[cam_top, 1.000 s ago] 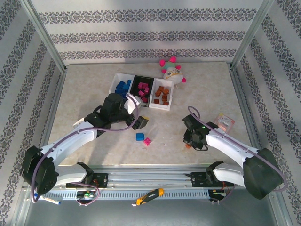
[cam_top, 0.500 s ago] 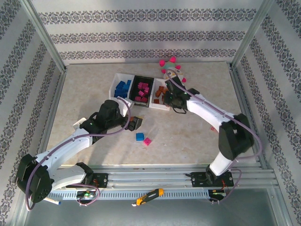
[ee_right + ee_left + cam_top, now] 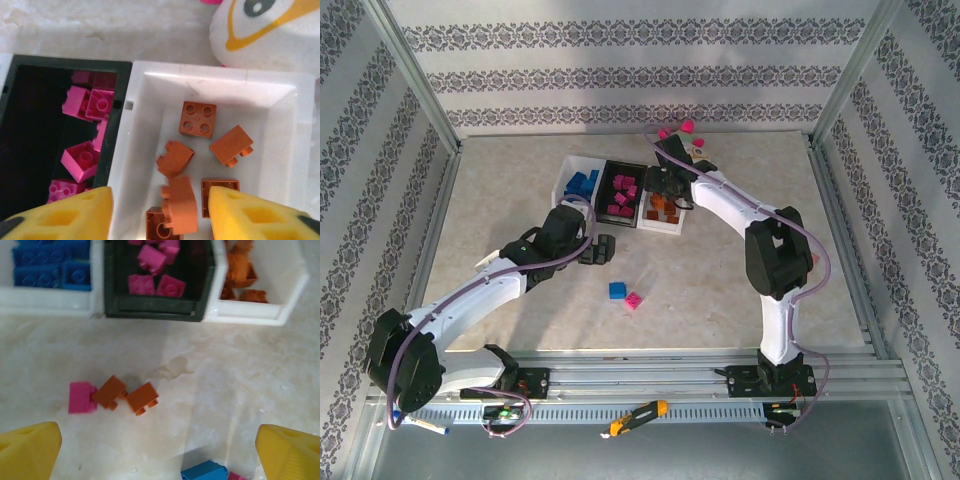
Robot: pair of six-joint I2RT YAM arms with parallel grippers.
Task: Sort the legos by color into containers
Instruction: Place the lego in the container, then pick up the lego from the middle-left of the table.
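The containers [image 3: 155, 311] are three little plastic boxes with open tops, stuck side by side in a row. The two outer ones are smooth and white. The middle one is black. The legos [image 3: 198, 119] are small, hard, shiny squares with round bumps on top. The blue legos [image 3: 50, 265] lie in the left white box, the pink legos [image 3: 150, 270] in the black box, and the orange legos [image 3: 230, 145] in the right white box.

The right pincer [image 3: 160, 215] hangs just over the orange box. Its yellow pads [image 3: 65, 215] look soft and spongy, and they stand apart. A blurry orange brick [image 3: 177, 205] sits in the gap between them, with room on both sides. A soft white plush toy [image 3: 265, 30] lies just behind that box.

The left pincer [image 3: 160, 452] is wide open over the pale, stony-looking table [image 3: 240, 390] and holds nothing. Between it and the boxes, a pink brick [image 3: 80, 397] and two orange bricks [image 3: 142, 397] lie huddled together. A blue brick [image 3: 204, 472] lies nearer, just in front of the open tips.
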